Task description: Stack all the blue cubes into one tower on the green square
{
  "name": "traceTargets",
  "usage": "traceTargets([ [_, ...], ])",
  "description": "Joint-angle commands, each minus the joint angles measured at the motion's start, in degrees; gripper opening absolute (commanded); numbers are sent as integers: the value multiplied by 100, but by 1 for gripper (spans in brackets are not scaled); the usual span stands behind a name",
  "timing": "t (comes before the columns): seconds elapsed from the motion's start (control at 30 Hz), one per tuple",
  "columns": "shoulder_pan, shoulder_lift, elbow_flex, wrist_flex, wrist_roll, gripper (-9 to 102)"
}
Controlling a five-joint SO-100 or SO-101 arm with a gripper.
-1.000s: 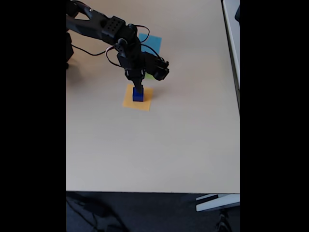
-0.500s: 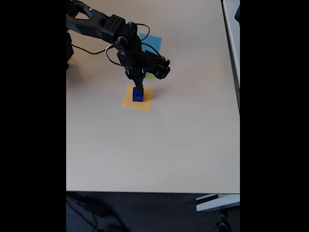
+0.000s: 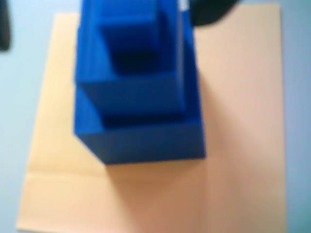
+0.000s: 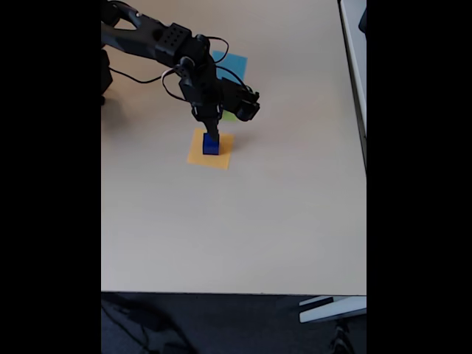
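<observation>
The orange patch (image 4: pixel 210 150) serves as the landmark: in the fixed view, the desk (image 4: pixel 236 228) on the near side of it is a broad bare stretch running down to the front edge, and open surface also lies to its right as far as the desk's right edge. On the patch stand the blue cubes (image 3: pixel 138 92), which the wrist view shows from above as a tower, a smaller cube set on a larger one and at least one more above, blurred at the top; the bottom cube sits toward the patch's upper left, leaving a wide bare band of orange below it and to its right, with the patch's edges showing on three sides. In the fixed view the claw (image 4: pixel 212 135) hangs straight down onto the tower's top, and whether it grips a cube or stands parted cannot be told. Just beyond the patch, a sliver of the green square (image 4: pixel 230 116) peeks from under the arm, and farther still lies the light-blue patch (image 4: pixel 234 65).
</observation>
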Motion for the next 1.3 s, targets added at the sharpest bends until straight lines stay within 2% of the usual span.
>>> traceTargets([
  [0.0, -26, 167, 9, -123, 35, 18],
  [1.27, -18, 220, -105, -26, 18, 1],
])
